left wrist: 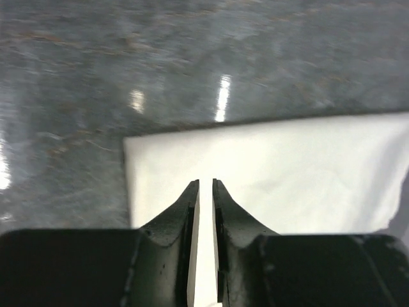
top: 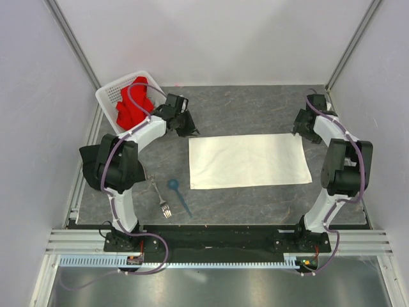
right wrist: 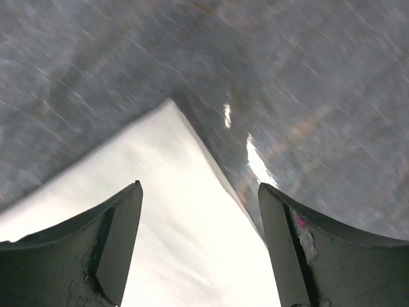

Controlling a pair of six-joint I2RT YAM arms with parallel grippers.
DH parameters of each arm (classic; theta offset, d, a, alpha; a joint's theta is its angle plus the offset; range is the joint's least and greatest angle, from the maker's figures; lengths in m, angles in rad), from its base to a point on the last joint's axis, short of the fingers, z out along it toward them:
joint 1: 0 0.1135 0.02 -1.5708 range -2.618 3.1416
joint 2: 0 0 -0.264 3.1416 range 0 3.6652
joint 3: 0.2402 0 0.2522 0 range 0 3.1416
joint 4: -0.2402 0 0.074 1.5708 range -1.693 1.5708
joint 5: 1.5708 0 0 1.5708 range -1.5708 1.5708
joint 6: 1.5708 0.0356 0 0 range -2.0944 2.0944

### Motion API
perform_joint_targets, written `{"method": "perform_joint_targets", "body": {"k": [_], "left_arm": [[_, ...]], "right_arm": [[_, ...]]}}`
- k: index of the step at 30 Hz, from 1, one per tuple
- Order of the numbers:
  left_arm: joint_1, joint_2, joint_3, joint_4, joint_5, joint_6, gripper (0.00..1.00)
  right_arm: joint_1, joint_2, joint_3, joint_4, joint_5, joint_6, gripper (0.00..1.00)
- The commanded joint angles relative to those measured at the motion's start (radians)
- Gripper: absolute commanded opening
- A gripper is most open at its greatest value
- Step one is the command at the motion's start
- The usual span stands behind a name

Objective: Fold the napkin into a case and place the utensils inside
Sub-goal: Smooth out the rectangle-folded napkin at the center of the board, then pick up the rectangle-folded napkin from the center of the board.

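Fingers [right wrist: 118, 249] of the right gripper [right wrist: 199, 192] stand spread over the far-right corner of the napkin [top: 248, 160], those of the left gripper [left wrist: 205, 183] nearly together, empty, at its far-left corner; the cloth looks limp and light, best pinched at corners.

Grey marbled tabletop [top: 255, 109]; plain white walls [top: 211, 38]; aluminium corner posts [top: 70, 38]; glare spots [left wrist: 223, 97].

I see bright, even light from above, white glare streaks on the table [left wrist: 220, 96], the napkin [left wrist: 287, 173] washed out, and the 2 wrist views blurred.
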Motion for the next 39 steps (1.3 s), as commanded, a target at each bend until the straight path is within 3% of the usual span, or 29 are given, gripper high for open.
{"method": "perform_joint_targets", "body": {"k": [1,5,9,12,21,30,33,39], "left_arm": [[-0.116,-0.116,0.004,0.002,0.115,-0.051,0.24],[-0.303,-0.074,0.042,0.008,0.088,-0.045,0.25],[-0.391,0.024,0.100,0.015,0.082,-0.059,0.23],[-0.419,0.088,0.137,0.015,0.037,-0.053,0.22],[-0.388,0.200,0.154,-0.026,-0.003,-0.047,0.20],[-0.295,0.147,0.034,-0.052,-0.039,-0.028,0.18],[-0.279,0.124,0.001,-0.055,-0.039,-0.016,0.18],[-0.264,0.098,-0.021,-0.072,-0.046,0.012,0.18]], "right_arm": [[-0.070,-0.104,-0.126,-0.050,-0.070,-0.002,0.82],[-0.081,-0.145,-0.192,-0.046,-0.089,-0.019,0.84],[-0.084,-0.208,-0.264,-0.015,-0.095,-0.022,0.97],[-0.085,-0.220,-0.281,-0.013,-0.110,-0.008,0.98],[-0.085,-0.197,-0.261,-0.003,-0.173,-0.003,0.98],[-0.039,-0.220,-0.339,0.033,-0.177,-0.025,0.96],[0.011,-0.237,-0.359,0.034,-0.134,-0.035,0.92],[0.042,-0.208,-0.353,0.039,-0.149,-0.057,0.74]]}}
